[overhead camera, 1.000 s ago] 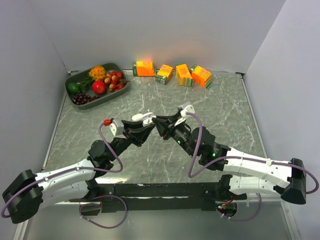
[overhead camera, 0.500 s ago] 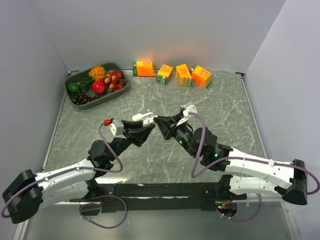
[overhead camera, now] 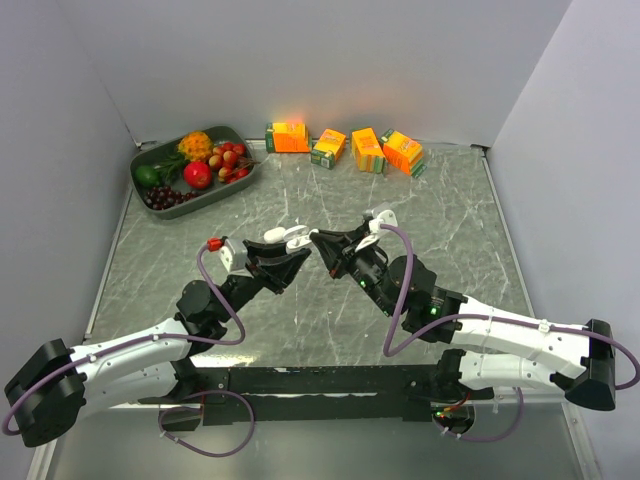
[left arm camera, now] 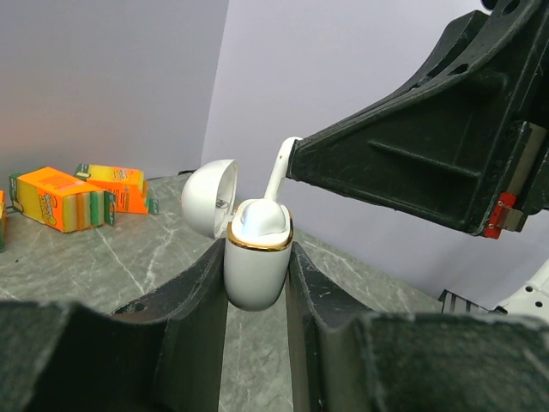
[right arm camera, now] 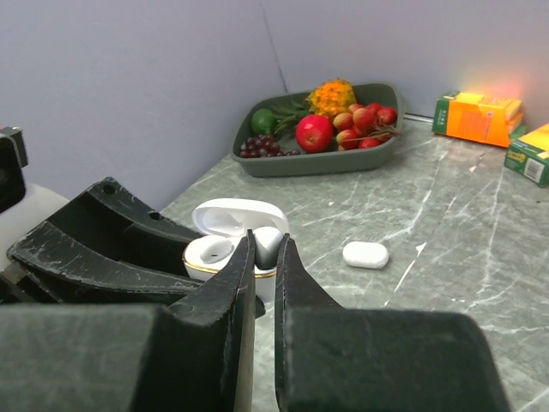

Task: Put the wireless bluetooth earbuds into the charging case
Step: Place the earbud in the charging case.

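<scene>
We list: charging case (left arm camera: 255,270), lid (left arm camera: 208,196) open, clamped in left hand (left arm camera: 257,257) over the middle of the counter (overhead camera: 460,210). Earbud (left arm camera: 276,176): stem pinched by closed right hand (right arm camera: 265,240), head seated in case.

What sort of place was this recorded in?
Probably a lab robot test cell: a marble-patterned table boxed in by plain white panels, with staged props, a tray of fruit and juice cartons, along the back.

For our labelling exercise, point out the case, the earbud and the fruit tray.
case (left arm camera: 256,279): left wrist view, on its white body.
earbud (left arm camera: 276,176): left wrist view, on its stem.
fruit tray (right arm camera: 330,163): right wrist view, on its near wall.
</scene>
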You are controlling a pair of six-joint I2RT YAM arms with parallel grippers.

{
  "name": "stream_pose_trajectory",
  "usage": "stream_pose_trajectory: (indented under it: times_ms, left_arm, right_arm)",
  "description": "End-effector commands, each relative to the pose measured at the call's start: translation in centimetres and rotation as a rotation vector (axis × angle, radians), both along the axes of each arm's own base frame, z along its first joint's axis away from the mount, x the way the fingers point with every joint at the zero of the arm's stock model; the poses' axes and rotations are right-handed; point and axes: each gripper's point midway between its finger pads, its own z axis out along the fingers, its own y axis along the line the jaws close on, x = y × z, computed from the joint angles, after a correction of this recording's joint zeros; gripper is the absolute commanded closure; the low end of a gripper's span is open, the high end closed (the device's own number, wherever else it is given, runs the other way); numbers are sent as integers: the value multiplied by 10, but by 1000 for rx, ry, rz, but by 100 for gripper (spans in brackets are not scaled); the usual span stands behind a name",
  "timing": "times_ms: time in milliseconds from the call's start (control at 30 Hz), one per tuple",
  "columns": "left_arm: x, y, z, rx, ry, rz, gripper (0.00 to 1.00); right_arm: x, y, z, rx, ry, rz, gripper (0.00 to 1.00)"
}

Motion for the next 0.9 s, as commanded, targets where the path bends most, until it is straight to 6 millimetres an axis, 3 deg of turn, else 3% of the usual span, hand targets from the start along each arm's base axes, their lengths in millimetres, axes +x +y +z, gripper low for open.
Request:
stream_pose_trajectory:
  times_ms: [0,333,633,867]
  left_arm:
    - [-6,9,33,-98,-72,1,99]
    - [-9,10,26,-82,-103,2,99]
    - [-10,5,6,28,-188,16,99]
    - [-9,4,5,31,-190,14,99]
  right_arm:
    - [4,-5,-7,-32,3,-36,100]
    - [0,-3,-8,-30,5,-11,100]
    - [-2,-9,7,1,-18,-12,100]
    - [-6,-5,4,2,-9,14,100]
